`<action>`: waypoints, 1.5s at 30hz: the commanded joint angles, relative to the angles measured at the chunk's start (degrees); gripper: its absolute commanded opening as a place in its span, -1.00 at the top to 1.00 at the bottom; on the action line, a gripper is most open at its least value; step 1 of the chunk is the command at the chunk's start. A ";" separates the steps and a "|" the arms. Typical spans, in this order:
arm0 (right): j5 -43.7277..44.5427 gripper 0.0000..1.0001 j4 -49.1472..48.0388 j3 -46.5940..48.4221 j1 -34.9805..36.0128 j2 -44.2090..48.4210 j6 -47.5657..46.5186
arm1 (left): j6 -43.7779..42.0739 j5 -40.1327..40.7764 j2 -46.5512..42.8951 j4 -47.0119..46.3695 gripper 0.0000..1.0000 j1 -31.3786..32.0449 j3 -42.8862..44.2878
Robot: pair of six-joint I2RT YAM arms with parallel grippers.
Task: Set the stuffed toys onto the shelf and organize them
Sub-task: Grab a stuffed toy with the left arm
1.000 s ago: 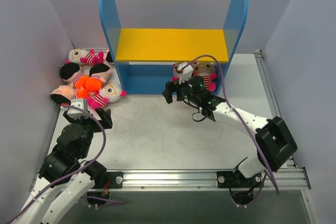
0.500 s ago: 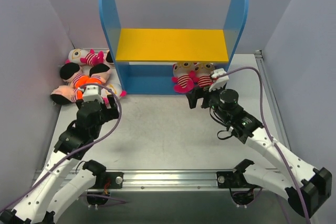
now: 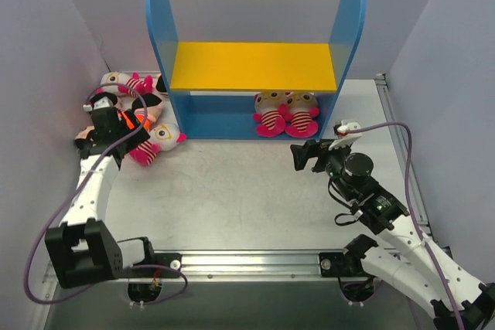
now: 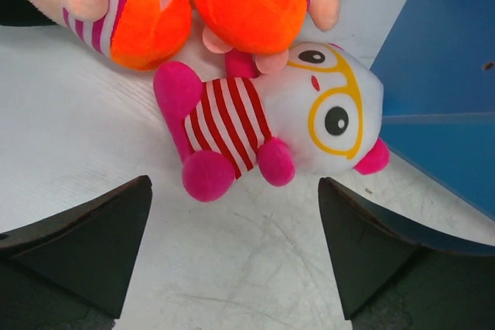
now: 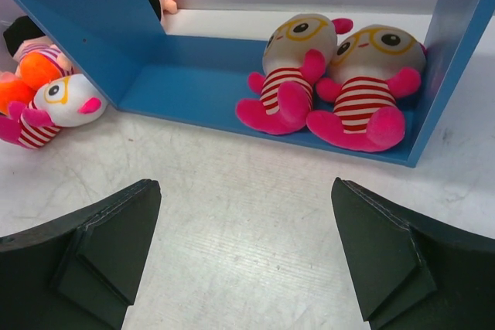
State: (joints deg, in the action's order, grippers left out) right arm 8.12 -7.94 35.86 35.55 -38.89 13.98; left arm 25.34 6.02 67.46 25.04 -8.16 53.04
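Left gripper [image 4: 234,210] hangs released, jaws spread wide and empty, straddling from above the striped toy [image 4: 232,121]. That toy lies face-up on the table [image 4: 69,152] at mid-frame of the wrist view, its head just beside the shelf [image 4: 441,75] at right. Two orange-bottomed toys [image 4: 259,1] crowd it from the upper edge, one touching its arm. Right gripper [image 5: 244,191] is likewise spread and empty, facing two seated striped toys [image 5: 290,75] in the lower right bay. Watch your descent. The jaws could snag an orange neighbour along with the target, or pinch only a soft limb and lose it on the lift. The tight pile would cause both.
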 commanded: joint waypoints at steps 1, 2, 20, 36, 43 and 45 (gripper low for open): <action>-0.91 -0.96 -1.37 -0.26 -0.31 -0.83 0.61 | 0.85 -1.99 5.82 -5.87 -0.87 -1.33 4.97; -1.61 -0.96 -1.37 -0.17 -0.31 -1.18 0.61 | 0.67 -1.72 7.41 -6.05 -0.81 -1.50 6.45; -3.02 -0.94 -1.46 -0.44 -0.31 -1.36 0.17 | 7.42 -13.57 14.83 0.19 -0.27 0.08 -2.14; -3.37 -0.94 -2.07 -1.05 -0.22 -1.80 -0.09 | 4.65 -8.41 -9.81 11.86 -0.54 5.89 -1.73; -4.08 -0.94 -2.25 -1.23 -0.13 -2.06 -0.18 | -3.19 -5.07 -2.43 6.79 -0.75 -1.94 4.79; -4.16 -0.94 -2.34 -1.23 -0.13 -1.80 -0.18 | -4.51 -5.05 1.87 4.68 -0.78 -2.29 5.76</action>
State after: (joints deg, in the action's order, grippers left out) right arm 4.62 -7.90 35.00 35.55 -40.93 14.06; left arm 25.69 -1.39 65.12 33.04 -9.74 56.14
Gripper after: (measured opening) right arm 0.971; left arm 0.886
